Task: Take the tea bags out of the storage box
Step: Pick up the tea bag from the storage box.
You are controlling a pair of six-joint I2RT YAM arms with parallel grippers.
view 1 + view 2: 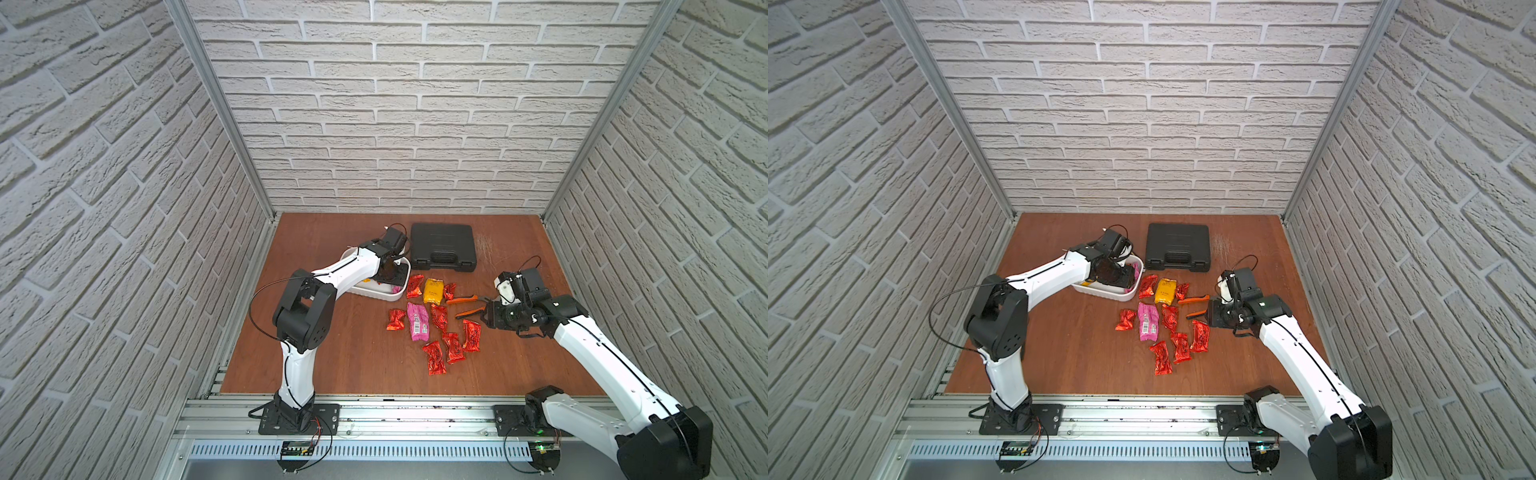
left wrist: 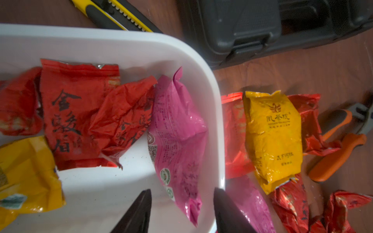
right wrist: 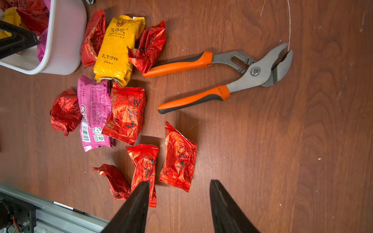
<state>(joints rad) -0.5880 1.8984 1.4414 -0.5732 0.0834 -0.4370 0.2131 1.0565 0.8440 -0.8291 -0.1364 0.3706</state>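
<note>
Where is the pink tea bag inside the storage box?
Left wrist view: the pink tea bag lies against the storage box wall, beside a crumpled red bag, ahead of the open left tool.

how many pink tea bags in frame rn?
2. One pink tea bag is inside the storage box, leaning on its wall. The other pink tea bag lies out on the table. Part of the box is out of view, so more may be hidden.
</note>
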